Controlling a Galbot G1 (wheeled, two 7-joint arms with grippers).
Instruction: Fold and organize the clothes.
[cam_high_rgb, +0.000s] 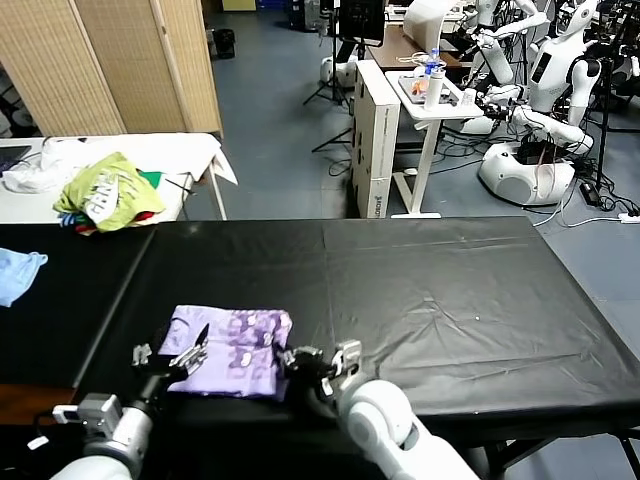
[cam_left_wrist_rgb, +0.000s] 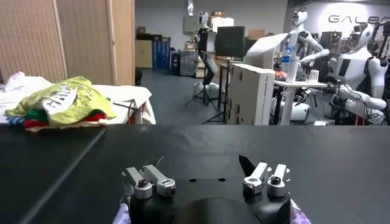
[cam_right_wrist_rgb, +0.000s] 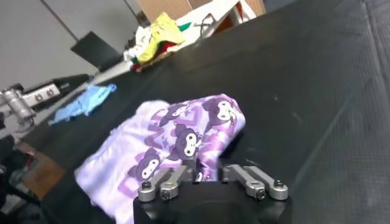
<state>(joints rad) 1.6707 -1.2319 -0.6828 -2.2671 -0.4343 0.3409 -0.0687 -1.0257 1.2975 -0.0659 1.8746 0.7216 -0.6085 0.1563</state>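
T-shirt (cam_high_rgb: 230, 352) lying as a compact folded packet on the black surface (cam_high_rgb: 450, 300), close to its near edge, at about 7 o'clock from the surface's centre in the head view. The purple print is facing up, so the folds appear largely made; the packet's outline is looking roughly rectangular, with a slightly puffed far corner visible in the right wrist view (cam_right_wrist_rgb: 177, 146).

Right gripper (cam_high_rgb: 318, 362) sitting at the packet's 3 o'clock edge, its jaws drawn together on the hem of the T-shirt; the fabric is rising between the fingers (cam_right_wrist_rgb: 183, 176) in the right wrist view. Left gripper (cam_high_rgb: 172, 352) resting at the packet's 9 o'clock edge, jaws standing wide apart over the cloth and gripping nothing.

Judged progress: folding is nearing completion. What seems to be remaining is a last fold or smoothing, then placing the packet neatly. The garment heap (cam_high_rgb: 108, 192) and the blue cloth (cam_high_rgb: 18, 272), at 10 and 9 o'clock, are lying well apart.
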